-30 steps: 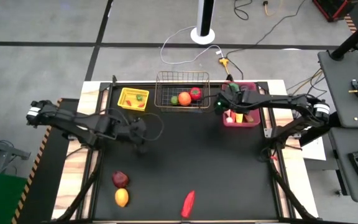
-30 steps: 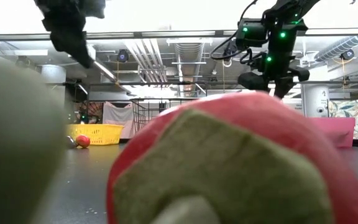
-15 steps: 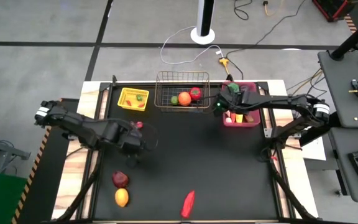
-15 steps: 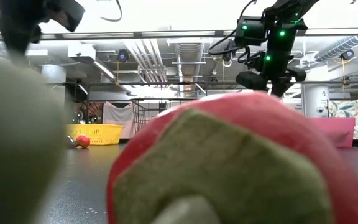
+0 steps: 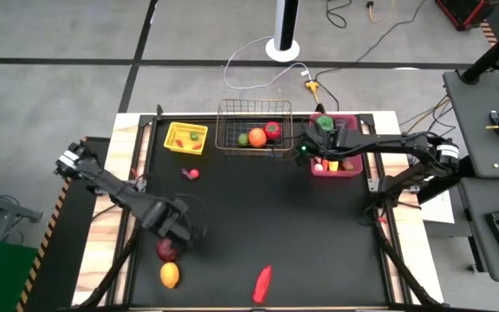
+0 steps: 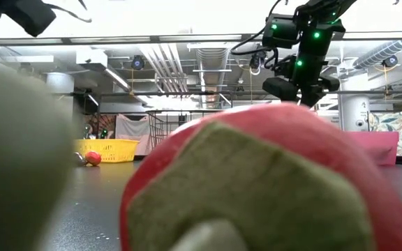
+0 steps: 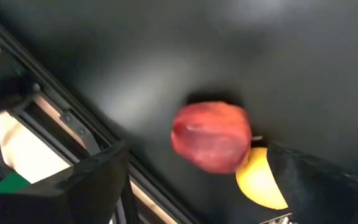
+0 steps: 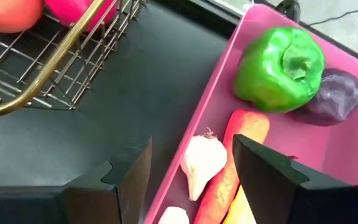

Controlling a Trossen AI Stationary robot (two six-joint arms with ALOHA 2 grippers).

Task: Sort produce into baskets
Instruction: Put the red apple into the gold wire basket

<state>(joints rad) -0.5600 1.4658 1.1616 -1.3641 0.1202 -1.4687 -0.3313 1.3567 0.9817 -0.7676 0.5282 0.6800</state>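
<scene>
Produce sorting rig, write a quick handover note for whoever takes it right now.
Left gripper open, over the dark red apple at the table's front left, lemon beside it.
Right gripper open, empty, above the pink bin.
Done: green pepper, carrot and more in the pink bin; three items in the wire basket; some in the yellow tray.
Left: apple, lemon, red pepper, small pink piece.

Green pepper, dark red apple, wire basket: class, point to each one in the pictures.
green pepper (image 8: 279,68), right wrist view, on its top by the stem.
dark red apple (image 7: 211,137), left wrist view, on its middle.
wire basket (image 5: 254,105), high view, on its far rim.
</scene>
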